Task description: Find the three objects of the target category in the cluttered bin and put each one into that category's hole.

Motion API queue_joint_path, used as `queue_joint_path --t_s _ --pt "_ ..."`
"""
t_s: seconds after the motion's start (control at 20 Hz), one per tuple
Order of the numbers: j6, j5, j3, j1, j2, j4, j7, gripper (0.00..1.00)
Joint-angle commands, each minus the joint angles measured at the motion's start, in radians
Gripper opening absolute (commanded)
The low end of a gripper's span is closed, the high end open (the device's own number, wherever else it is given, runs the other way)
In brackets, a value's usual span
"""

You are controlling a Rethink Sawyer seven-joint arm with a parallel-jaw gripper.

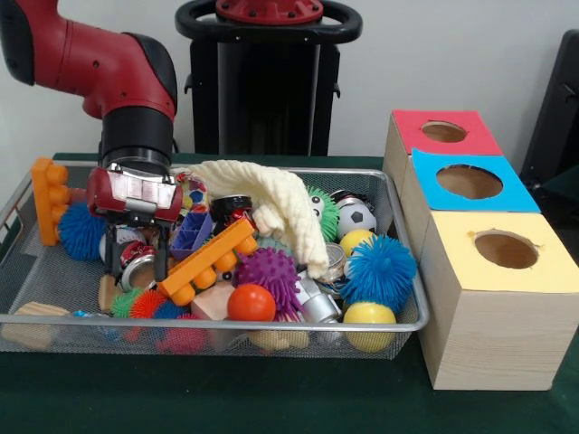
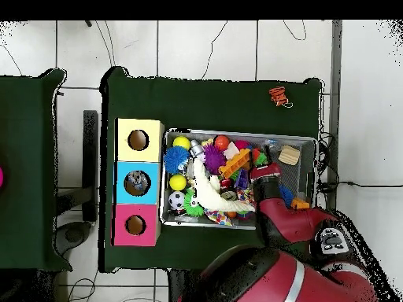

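The bin (image 1: 208, 319) is a silver wire-mesh basket full of toys; in the overhead view (image 2: 236, 132) it lies beside the three boxes. The hole (image 1: 469, 182) with the bright blue surround is the middle box's; from above (image 2: 137, 182) something greyish shows inside it. My gripper (image 1: 137, 258) reaches down into the left end of the bin, with a small silver and red can (image 1: 137, 264) right at its tip among the clutter. From above the gripper (image 2: 264, 171) is over the bin's end farthest from the boxes.
A red-surround hole (image 1: 443, 132) and a pale-yellow-surround hole (image 1: 506, 250) flank the blue one. In the bin lie a cream cloth (image 1: 271, 203), an orange brick (image 1: 210, 262), spiky balls (image 1: 378, 269), an orange ball (image 1: 251, 303) and more silver cans (image 1: 317, 307).
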Motion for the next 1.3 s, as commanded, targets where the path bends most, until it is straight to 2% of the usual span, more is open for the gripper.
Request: queue_joint_path --t_s 0.05,0.35,0.85,1.15,1.3 --pt "-0.035 0.055 -0.032 0.031 0.053 -0.094 -0.134 1.00" --pt "0.065 0.098 -0.083 0.052 0.080 -0.113 -0.070 1.00" --pt "0.071 0.072 -0.093 0.060 0.095 -0.137 0.010 1.00" --pt "0.149 0.023 -0.098 0.065 0.100 -0.166 0.069 1.00" --pt "0.193 -0.043 -0.072 0.060 0.094 -0.183 0.145 1.00"
